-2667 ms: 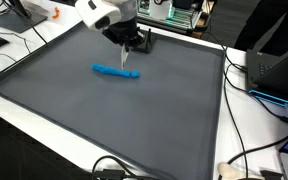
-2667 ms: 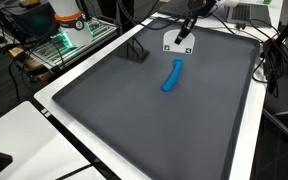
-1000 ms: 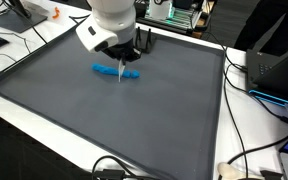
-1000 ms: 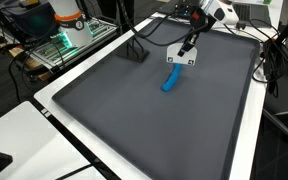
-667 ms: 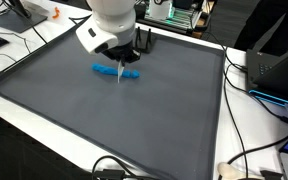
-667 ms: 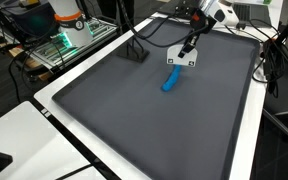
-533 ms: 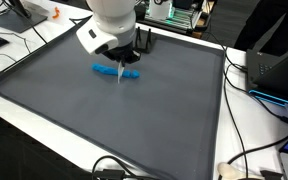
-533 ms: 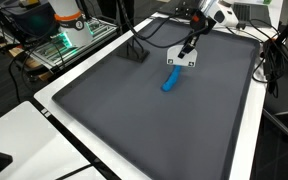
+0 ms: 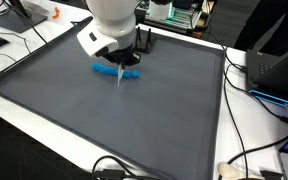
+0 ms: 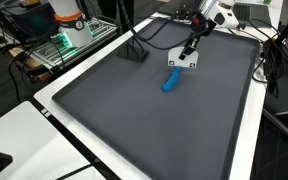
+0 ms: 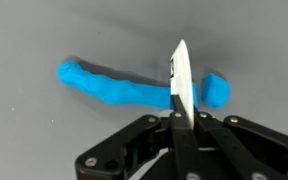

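From my wrist view, the gripper (image 11: 179, 118) has its fingers closed flat against a white plate (image 11: 179, 75). I see the plate edge-on, as a narrow upright sliver. It crosses the blue clay roll (image 11: 114, 88) close to one end, leaving a long wavy stretch on 1 side and a short stub on the other.

As I judge it, the grasp of the plate is done and its edge is lined up across the roll. I can't confirm any new cut. The plate hides the roll exactly where it crosses, so I cannot tell whether the edge touches the clay or hangs just above it.

The clay is in 2 pieces lying on the grey mat (image 10: 134, 110), towards its far side. The plate (image 10: 183, 62) stands at the roll's far end.

The arm comes down steeply from above, with the wrist near vertical and the gripper (image 9: 121, 62) pointing at the mat (image 9: 134, 125). The plate (image 9: 119, 75) hangs straight down from the fingers across the roll (image 9: 106, 70), its face roughly square to the roll's length. In both exterior views the wrist is over the back half of the mat.

Beyond it, a black stand (image 10: 136, 52) sits near the mat's far edge, well apart from the roll, and cables (image 9: 239, 75) trail along the white tabletop beside the mat.
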Controlling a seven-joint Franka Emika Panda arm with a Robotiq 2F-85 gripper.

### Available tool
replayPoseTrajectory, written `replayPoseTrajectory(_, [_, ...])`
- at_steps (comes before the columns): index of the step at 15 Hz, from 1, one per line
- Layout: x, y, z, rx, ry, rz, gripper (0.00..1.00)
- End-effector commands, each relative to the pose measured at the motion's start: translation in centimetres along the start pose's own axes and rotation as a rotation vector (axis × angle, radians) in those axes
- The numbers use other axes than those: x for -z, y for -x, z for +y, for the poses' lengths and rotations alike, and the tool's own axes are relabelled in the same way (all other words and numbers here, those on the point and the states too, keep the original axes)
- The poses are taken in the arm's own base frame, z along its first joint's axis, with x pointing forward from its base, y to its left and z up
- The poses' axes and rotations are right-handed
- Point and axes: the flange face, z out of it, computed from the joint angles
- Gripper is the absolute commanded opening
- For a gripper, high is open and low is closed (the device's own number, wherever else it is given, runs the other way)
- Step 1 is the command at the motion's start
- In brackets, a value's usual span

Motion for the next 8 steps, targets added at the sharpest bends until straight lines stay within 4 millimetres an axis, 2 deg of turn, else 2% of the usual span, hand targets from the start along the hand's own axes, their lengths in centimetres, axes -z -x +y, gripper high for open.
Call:
replayPoseTrajectory(1, [-1.5, -0.3, -0.2, 0.021, 0.018, -0.013, 0.01])
replayPoseTrajectory(8, [-2.7, -0.4, -0.3, 0.039, 0.017, -0.047, 0.01])
